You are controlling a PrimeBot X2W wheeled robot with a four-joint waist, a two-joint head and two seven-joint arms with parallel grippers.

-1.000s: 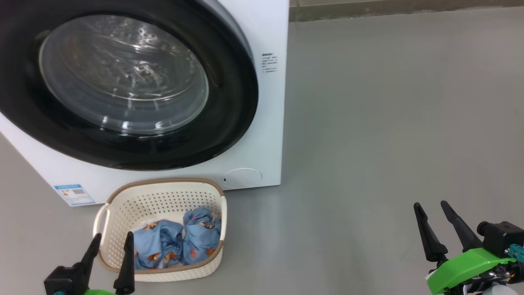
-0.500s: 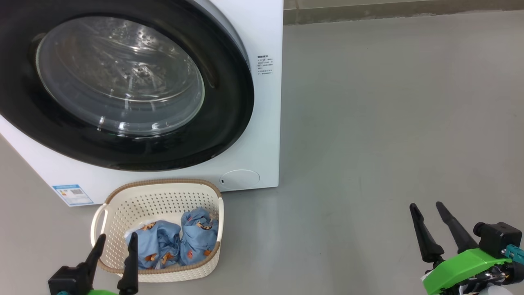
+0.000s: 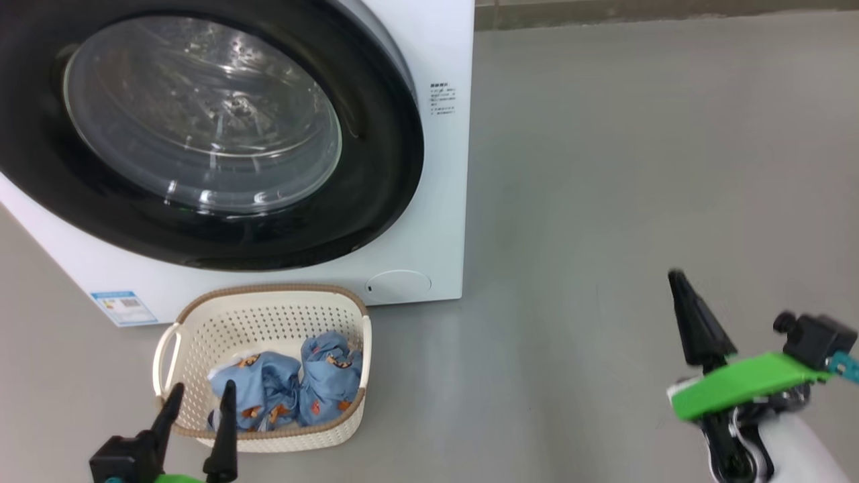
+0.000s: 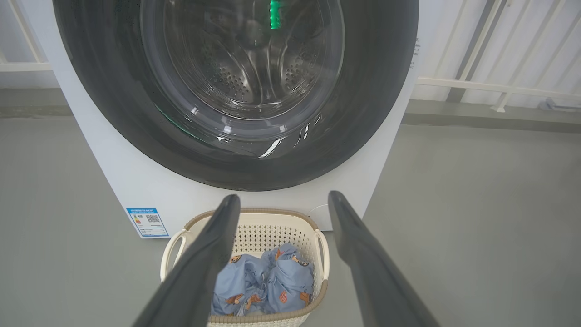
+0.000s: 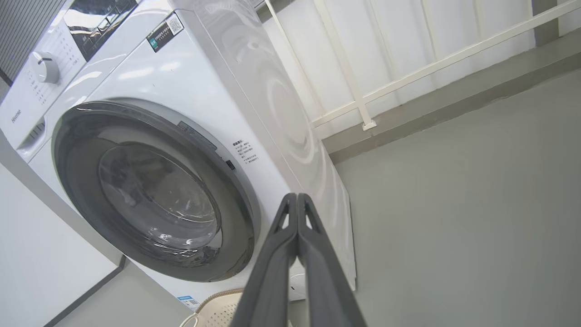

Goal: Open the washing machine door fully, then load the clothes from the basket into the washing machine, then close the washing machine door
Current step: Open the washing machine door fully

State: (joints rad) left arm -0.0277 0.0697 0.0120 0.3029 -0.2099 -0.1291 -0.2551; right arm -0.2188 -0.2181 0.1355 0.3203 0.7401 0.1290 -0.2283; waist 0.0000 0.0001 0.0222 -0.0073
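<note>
Round, black-rimmed glass washing machine door (image 3: 201, 114) is shut on the white front-loading washing machine (image 3: 439, 201); no step done yet. Light blue printed clothes (image 3: 288, 392) lie in the cream perforated basket (image 3: 268, 322) just before it. Left tool (image 3: 204, 384) spread, right tool (image 5: 297, 196) clenched, both empty.

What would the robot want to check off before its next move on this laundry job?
1. Washing machine door open: not ok, it sits shut.
2. Clothes waiting in the basket: ok.
3. Basket out of the door's swing: cannot tell; it stands on the floor right below the door.
4. Left fingers apart, holding nothing: ok.
5. Right fingers ready to take the door: not ok, pressed together and away from it.
</note>
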